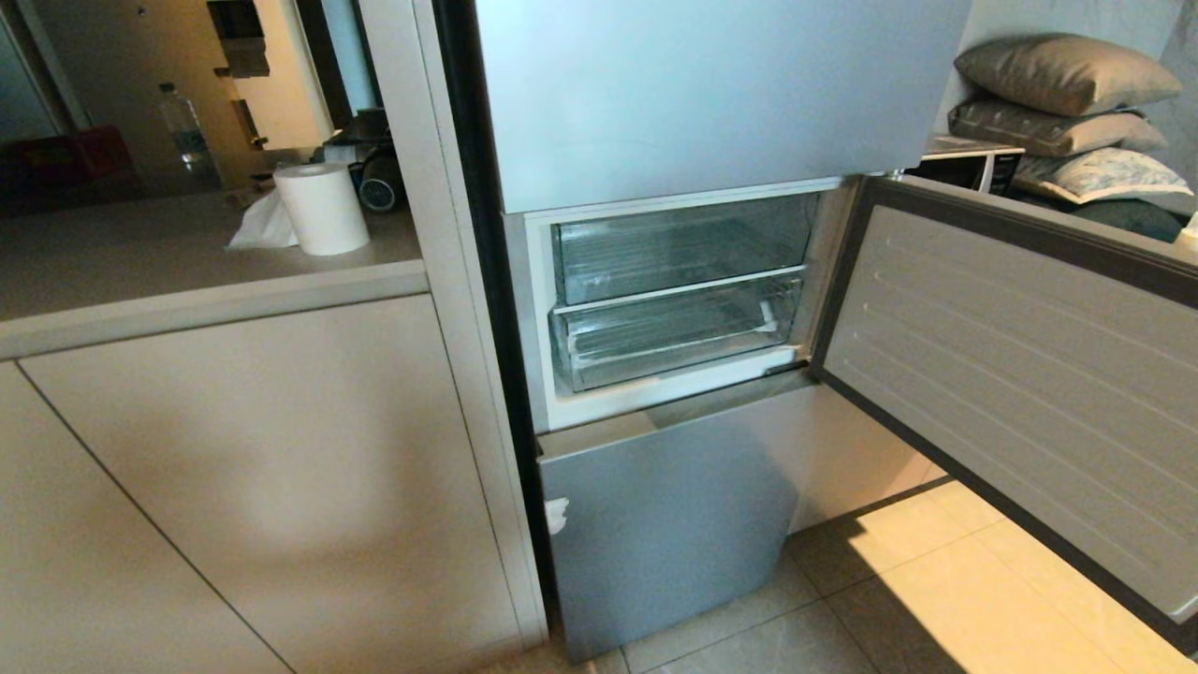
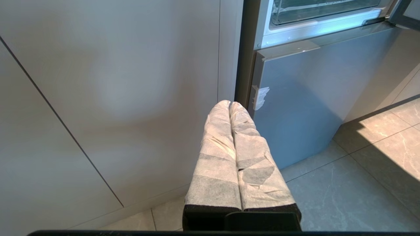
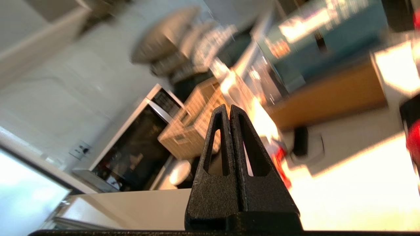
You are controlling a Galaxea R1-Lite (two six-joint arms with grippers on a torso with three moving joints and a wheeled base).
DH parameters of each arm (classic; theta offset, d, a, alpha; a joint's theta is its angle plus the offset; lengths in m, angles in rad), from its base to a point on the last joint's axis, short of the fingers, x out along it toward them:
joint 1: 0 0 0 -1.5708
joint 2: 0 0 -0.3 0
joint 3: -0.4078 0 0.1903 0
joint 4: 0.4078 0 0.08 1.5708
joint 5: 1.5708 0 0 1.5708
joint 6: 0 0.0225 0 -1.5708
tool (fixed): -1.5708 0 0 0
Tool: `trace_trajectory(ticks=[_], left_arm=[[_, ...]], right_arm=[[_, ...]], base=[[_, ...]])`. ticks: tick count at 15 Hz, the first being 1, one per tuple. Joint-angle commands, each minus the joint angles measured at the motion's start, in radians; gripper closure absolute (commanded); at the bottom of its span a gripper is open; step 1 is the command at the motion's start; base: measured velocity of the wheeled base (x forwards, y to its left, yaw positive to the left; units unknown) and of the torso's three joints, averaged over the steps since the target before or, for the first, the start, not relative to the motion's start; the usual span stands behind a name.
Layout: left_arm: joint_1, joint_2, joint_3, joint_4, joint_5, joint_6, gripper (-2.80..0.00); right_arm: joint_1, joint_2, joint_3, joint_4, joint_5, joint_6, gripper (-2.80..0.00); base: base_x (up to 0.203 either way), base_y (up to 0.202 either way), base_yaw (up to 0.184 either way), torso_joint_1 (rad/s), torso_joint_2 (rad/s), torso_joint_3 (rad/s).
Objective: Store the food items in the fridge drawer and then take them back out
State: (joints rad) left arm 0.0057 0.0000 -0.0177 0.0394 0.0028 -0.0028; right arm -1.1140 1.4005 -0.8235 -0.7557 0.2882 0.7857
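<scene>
Fridge drawer (image 1: 669,328) was shut; fruit possibly blurred red. Both tools, left (image 2: 229,104) and right (image 3: 228,107), were closed, empty. Next: pull drawer open.

On the beige countertop (image 1: 140,253) to my left stand a paper towel roll (image 1: 323,208) and a water bottle (image 1: 187,131). A crumpled tissue (image 1: 262,225) touches the roll.

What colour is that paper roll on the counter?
White; the roll shows best in the head view.
</scene>
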Motion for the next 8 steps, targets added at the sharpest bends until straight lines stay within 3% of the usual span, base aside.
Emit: trace_trajectory(ticks=[1,6,8], left_arm=[[0.0,0.0,-0.001,0.001,0.0,0.0,0.0],[0.0,0.0,0.001,0.001,0.0,0.0,0.0],[0.0,0.0,-0.001,0.0,0.0,0.0,0.0]], right_arm=[[-0.032,0.112,-0.002,-0.002,0.063,0.011,0.0],[-0.071,0.192,-0.001,0.019,0.216,0.057,0.0],[-0.075,0.202,0.001,0.019,0.263,0.124,0.0]], base=[[0.0,0.0,0.0,0.0,0.0,0.0],[0.0,0.0,0.0,0.0,0.0,0.0],[0.0,0.0,0.0,0.0,0.0,0.0]])
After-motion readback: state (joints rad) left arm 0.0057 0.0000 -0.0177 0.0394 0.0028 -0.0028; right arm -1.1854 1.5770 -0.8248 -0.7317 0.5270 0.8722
